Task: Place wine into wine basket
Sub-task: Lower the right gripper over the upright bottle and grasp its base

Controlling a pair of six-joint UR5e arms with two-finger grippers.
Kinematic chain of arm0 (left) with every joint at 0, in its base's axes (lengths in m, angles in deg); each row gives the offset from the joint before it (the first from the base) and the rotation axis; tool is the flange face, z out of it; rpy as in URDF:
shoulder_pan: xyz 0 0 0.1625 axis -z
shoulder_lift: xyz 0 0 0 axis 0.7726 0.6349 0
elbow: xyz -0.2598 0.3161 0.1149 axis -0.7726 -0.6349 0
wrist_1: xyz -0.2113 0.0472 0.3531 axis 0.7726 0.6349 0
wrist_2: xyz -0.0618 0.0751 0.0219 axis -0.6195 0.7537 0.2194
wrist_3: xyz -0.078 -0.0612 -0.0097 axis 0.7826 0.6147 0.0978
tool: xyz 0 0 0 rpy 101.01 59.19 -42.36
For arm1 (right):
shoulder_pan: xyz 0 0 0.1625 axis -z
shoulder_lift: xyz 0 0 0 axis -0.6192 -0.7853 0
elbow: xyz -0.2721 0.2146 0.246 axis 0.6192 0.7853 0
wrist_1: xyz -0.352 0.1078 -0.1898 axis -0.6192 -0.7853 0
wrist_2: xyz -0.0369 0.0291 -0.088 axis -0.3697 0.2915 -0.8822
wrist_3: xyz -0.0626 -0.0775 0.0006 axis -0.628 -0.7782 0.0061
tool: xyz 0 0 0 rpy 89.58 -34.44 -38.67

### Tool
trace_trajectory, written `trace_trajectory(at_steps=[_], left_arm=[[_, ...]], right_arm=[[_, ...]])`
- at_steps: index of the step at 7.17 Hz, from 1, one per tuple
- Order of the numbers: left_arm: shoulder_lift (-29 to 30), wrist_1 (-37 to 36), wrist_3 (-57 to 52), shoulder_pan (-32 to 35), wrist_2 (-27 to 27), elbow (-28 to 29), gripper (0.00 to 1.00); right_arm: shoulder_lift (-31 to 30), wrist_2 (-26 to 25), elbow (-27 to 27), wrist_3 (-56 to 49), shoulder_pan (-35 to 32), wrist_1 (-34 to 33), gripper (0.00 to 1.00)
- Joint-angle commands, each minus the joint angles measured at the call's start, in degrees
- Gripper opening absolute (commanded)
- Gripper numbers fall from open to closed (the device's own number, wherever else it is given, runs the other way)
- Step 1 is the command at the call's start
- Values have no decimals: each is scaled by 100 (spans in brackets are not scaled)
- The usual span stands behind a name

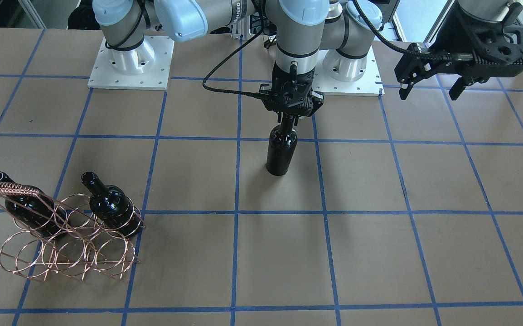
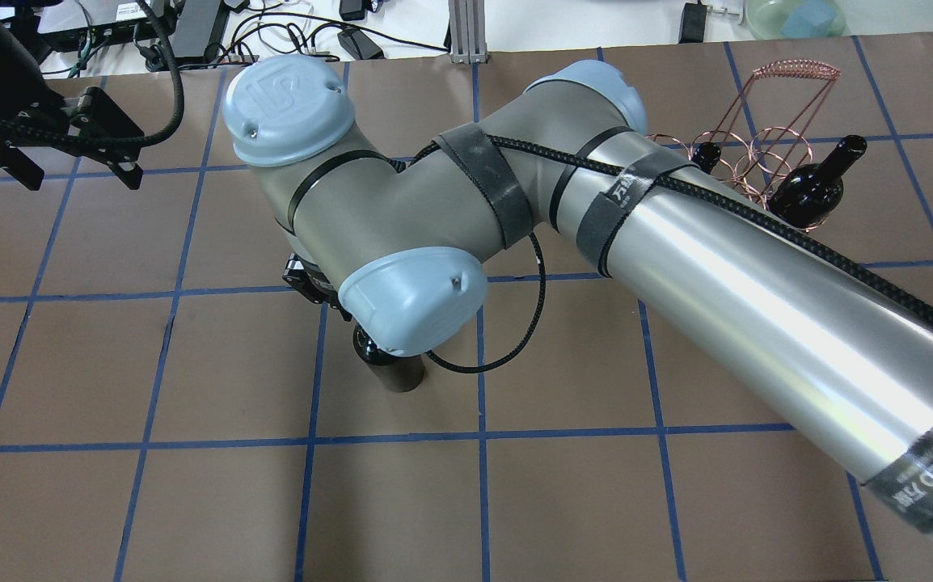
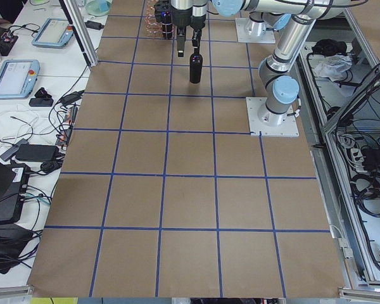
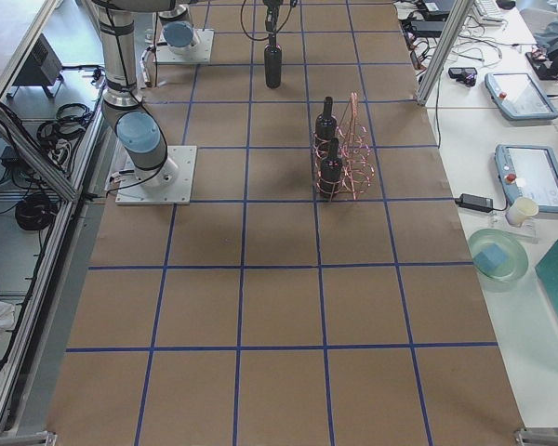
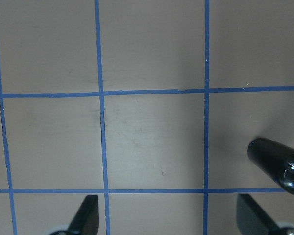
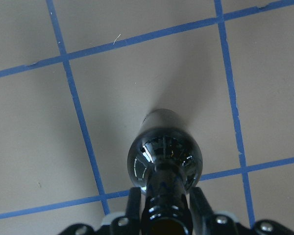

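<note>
Wine: glossy near-black glass wine bottle [image 1: 282,151], unlabelled, with a long narrow neck.
Place: mid brown table [image 1: 379,253], well apart from the copper wire wine basket [image 1: 69,244].
Hidden: the mouth, inside the right gripper [image 1: 289,120].
Axis: vertical, neck up.
Right fingers: closing on the neck.
Left gripper [image 1: 430,93]: fingers spread wide, empty.

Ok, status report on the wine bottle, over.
Right gripper closing on wine bottle neck, bottle upright. Left gripper open, empty. Wine basket holds two bottles; lower rings free.
</note>
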Motion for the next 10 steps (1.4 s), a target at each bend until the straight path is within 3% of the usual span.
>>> trace_trajectory(at_steps=[1,2,4,5,8,10], left_arm=[[0,0,-3,9,-4,-1,100],[0,0,-3,27,-4,-1,100],[9,0,120,88,-223,-10,100],[0,0,277,106,-233,-36,100],[-18,0,732,385,-241,-62,100],[-18,-17,1374,903,-207,-89,100]], right_arm=[[-6,-70,19,-29,5,0,37],[-6,-87,11,-29,5,0,33],[-24,-96,28,-29,5,9,10],[-137,-183,63,-169,66,26,4],[-611,-184,72,-756,530,490,0],[-1208,-524,72,-2279,1231,1576,0]])
